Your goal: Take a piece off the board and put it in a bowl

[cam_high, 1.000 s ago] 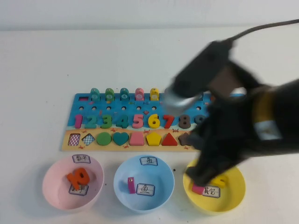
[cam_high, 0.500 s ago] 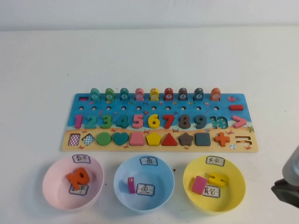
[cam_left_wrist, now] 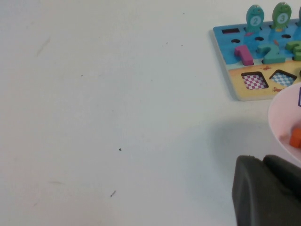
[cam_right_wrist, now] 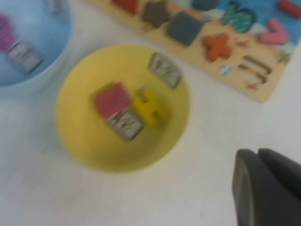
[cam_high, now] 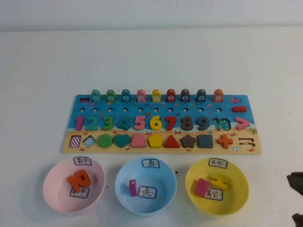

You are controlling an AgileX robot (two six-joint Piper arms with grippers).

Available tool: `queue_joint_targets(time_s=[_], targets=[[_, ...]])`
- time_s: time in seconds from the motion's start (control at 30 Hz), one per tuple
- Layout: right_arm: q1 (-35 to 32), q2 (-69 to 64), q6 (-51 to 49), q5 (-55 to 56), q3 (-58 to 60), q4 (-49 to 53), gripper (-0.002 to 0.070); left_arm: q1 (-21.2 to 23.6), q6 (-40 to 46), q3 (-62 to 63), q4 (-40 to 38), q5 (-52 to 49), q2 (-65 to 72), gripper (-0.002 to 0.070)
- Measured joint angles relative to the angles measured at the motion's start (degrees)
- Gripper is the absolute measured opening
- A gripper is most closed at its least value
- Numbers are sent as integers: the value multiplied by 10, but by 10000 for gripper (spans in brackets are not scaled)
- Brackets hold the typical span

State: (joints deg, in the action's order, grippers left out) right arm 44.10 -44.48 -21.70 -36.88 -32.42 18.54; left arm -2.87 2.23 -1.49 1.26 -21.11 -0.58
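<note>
since a pink piece (cam_high: 201,187) and a yellow piece (cam_high: 219,181) already lie in the yellow bowl (cam_high: 239,198), a drop looks finished; next would be reaching to the board (cam_high: 71,146) for another piece. the right gripper (cam_high: 297,185) sits at the table's right edge, the left gripper (cam_left_wrist: 265,193) beside the pink bowl (cam_left_wrist: 282,127); both are shut and empty.
</note>
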Motion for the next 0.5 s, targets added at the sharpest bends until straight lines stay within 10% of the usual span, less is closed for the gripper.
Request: queue_joint_targets(time_s=[0.23,0.5], targets=[[-267,114,-4,309,217,53,-17,0,0,0,0,0,0,-1],[-402,318,-8,360,323,55,-17,0,0,0,0,0,0,-1]])
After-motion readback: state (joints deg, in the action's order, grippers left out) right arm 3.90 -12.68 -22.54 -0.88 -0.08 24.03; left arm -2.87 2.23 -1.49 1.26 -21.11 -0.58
